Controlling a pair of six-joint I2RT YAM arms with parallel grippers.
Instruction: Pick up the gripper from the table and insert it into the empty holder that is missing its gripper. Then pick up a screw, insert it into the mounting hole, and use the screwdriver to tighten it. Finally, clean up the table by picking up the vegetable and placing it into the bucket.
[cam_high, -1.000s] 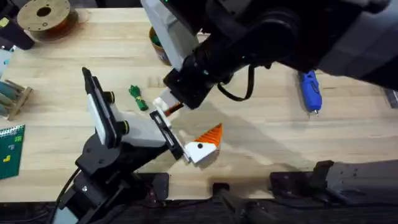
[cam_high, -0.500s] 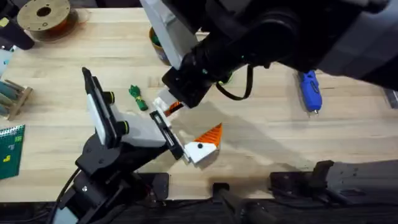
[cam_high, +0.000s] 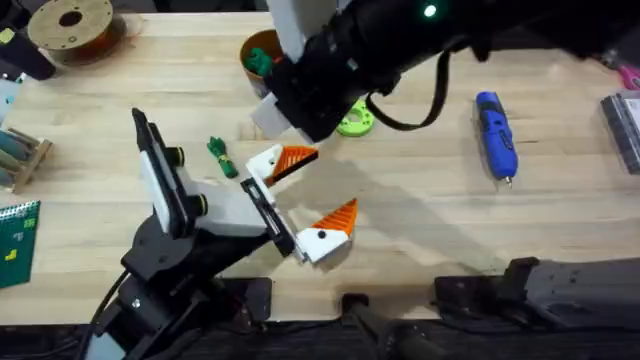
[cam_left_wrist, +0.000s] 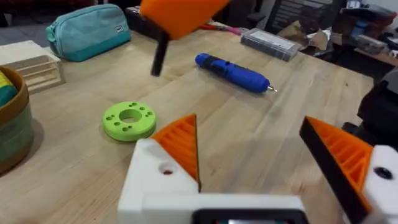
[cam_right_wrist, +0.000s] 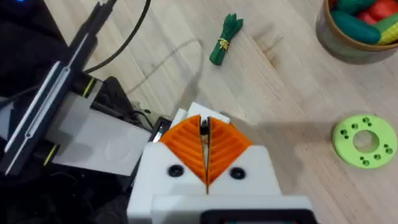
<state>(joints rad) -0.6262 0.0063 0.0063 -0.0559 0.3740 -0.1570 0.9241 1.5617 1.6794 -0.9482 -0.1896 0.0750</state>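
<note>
The orange gripper (cam_high: 296, 158) sits in the white holder (cam_high: 266, 164), the far block of my left gripper (cam_high: 322, 186). That gripper is held open above the table, and its near block carries an orange ribbed fin (cam_high: 338, 214). In the left wrist view the holder (cam_left_wrist: 155, 180) and the orange gripper (cam_left_wrist: 181, 144) fill the foreground. My right gripper (cam_right_wrist: 205, 149) hovers just above and beyond the holder. Its pads are shut, with a thin dark sliver between them. The blue screwdriver (cam_high: 497, 135) lies at the right. The green vegetable (cam_high: 221, 157) lies left of the holder. The bucket (cam_high: 258, 62) stands at the back.
A bright green ring disc (cam_high: 355, 120) lies beside the right arm. A filament spool (cam_high: 70, 25) stands at the far left corner and a wooden rack (cam_high: 20, 155) at the left edge. A grey case (cam_high: 622, 125) is at the right edge. A teal pouch (cam_left_wrist: 87, 31) lies farther back.
My right gripper has pulled up and back from the holder, leaving the orange gripper seated in it. The left arm has not moved.
</note>
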